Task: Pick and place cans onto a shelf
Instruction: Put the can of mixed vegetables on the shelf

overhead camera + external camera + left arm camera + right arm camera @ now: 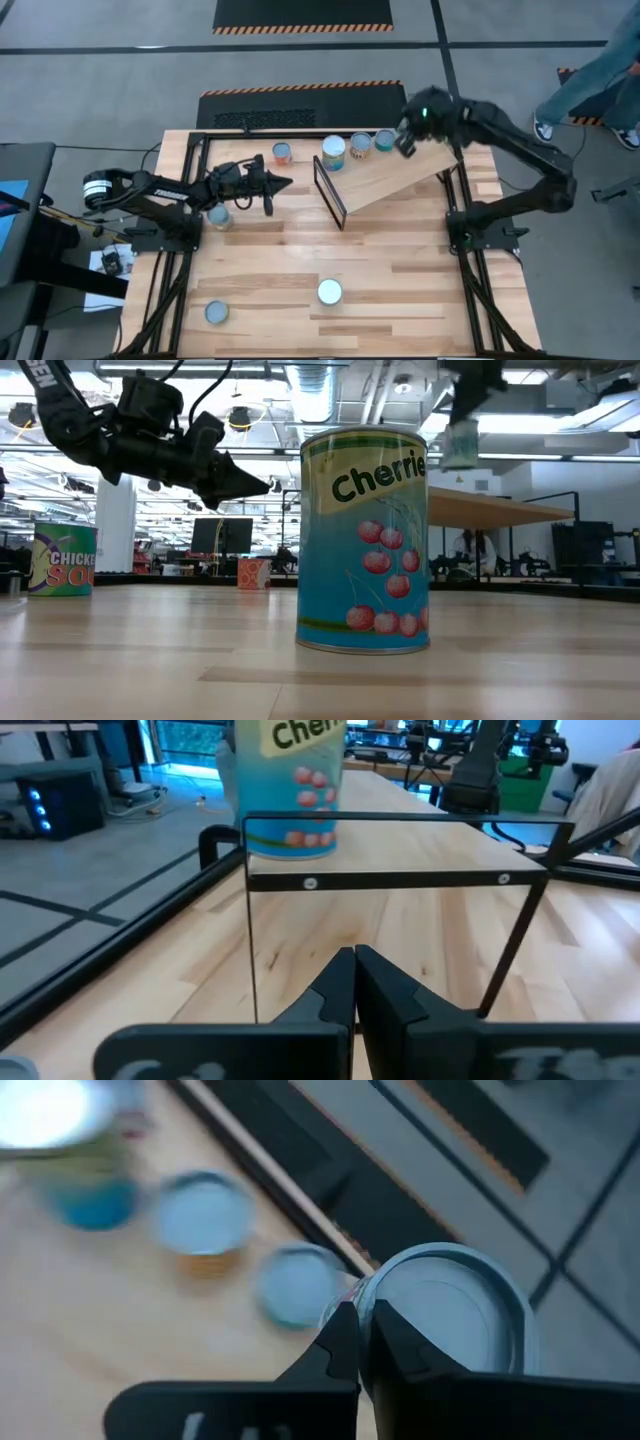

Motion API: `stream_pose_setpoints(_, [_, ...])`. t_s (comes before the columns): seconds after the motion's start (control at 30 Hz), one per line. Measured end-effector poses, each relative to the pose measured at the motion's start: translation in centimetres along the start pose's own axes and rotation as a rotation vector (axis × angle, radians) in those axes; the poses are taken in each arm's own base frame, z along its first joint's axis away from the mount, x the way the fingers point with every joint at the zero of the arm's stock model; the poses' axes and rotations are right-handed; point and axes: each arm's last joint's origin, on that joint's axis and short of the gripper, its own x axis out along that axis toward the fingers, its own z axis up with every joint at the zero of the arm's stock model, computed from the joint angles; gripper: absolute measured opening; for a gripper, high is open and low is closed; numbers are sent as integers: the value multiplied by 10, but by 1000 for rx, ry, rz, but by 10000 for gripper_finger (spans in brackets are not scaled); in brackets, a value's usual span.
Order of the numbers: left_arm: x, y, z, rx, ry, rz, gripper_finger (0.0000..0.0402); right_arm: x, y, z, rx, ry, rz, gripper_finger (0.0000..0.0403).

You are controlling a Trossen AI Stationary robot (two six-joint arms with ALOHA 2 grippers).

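Observation:
The shelf (pixel 395 172) is a slanted plywood board on a black frame (pixel 390 880). Three cans (pixel 360 146) stand along its far edge. Other cans stand on the table: one (pixel 282 153) at the far side, one (pixel 219 215) below my left arm, and two near the front, a teal cherries can (pixel 365 540) and another can (pixel 62 560). My left gripper (pixel 275 183) is shut and empty, pointing level at the shelf's frame. My right gripper (pixel 405 142) is high over the shelf's far end, shut on a pale-lidded can (pixel 455 1310). My right gripper pinches the can's top rim (pixel 372 1285) between its two fingers, one on the lid side and one outside the wall. The fingers slant down from above. The can (pixel 460 445) hangs below them, lid up, lifted clear of the shelf and table.
The shelf's upright black end frame (pixel 330 192) stands just ahead of my left gripper. A black rail (pixel 300 120) runs along the table's far edge. A person (pixel 600 70) stands beyond the far right corner. Bare planks lie mid-table (pixel 330 245).

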Motion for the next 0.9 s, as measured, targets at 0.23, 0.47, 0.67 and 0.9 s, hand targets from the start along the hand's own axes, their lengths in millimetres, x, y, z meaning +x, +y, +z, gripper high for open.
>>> stream_pose_setpoints(0.23, [-1,6,0,-4,-2,20,0,59,-50,6,137,150,-31,16])
stream_pose_setpoints(0.47, [-1,6,0,-4,0,18,0,99,-63,7,193,241,-42,14])
stream_pose_setpoints(0.67, [-1,6,0,-4,2,18,0,107,-56,8,224,258,8,17])
stream_pose_setpoints(0.9, [-1,6,-1,-5,10,18,0,105,-51,7,236,267,11,18])
